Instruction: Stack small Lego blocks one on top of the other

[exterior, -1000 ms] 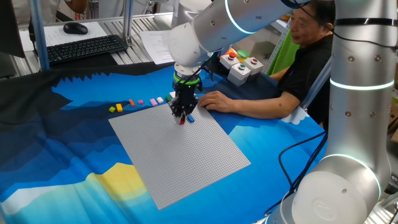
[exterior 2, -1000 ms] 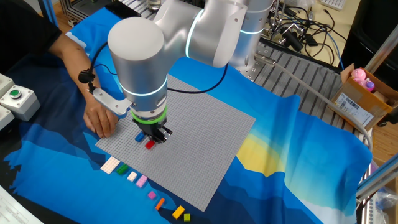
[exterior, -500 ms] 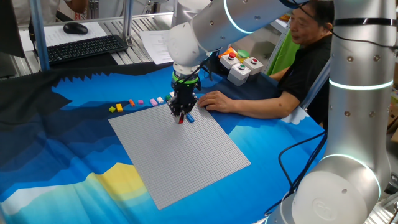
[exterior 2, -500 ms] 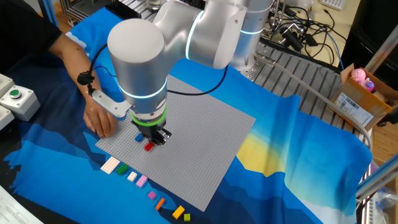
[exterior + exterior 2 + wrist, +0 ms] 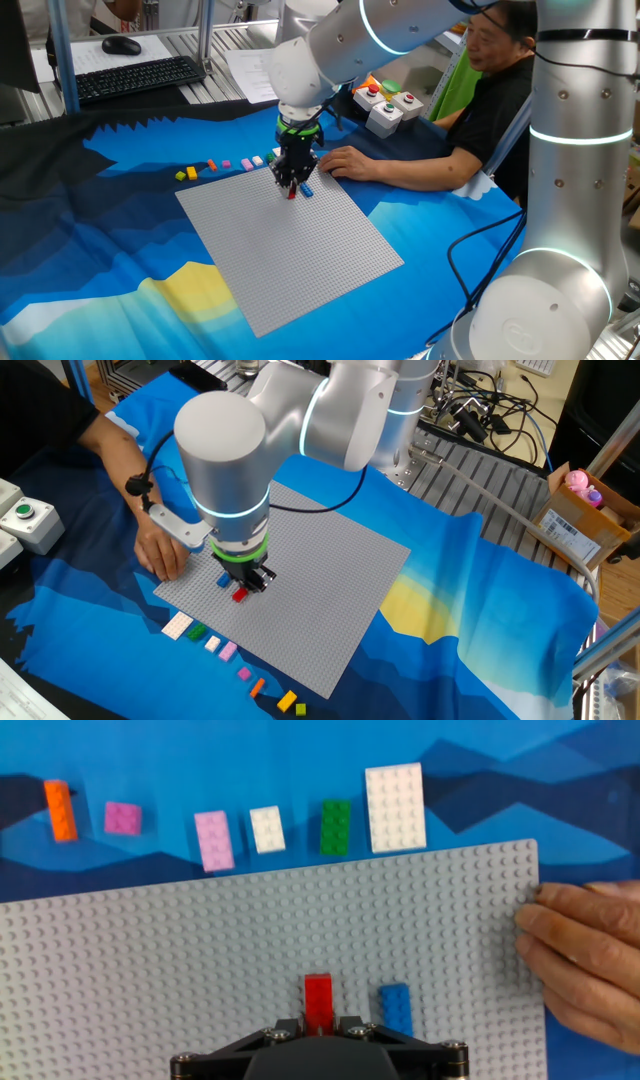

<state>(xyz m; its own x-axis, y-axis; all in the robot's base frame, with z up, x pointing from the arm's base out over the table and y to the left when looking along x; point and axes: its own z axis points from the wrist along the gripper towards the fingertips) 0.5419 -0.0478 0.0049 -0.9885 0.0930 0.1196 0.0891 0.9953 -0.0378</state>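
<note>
**A:** Near a corner of the grey baseplate (image 5: 200, 950), hand view: the claw (image 5: 322, 1020) points straight down with its jaws drawn narrow on a red brick (image 5: 318, 996). A blue brick (image 5: 396, 1010) sits just to its right on the plate.

**B:** And the rest of the bricks?

**A:** Lined up on the blue cloth (image 5: 150, 760) along the top of the frame: orange (image 5: 60, 810), pink (image 5: 123, 817), light pink (image 5: 213, 840), small white (image 5: 267, 829), green (image 5: 335, 827), big white (image 5: 395, 807). A person's hand (image 5: 585, 960) rests on the plate's right edge.
</note>
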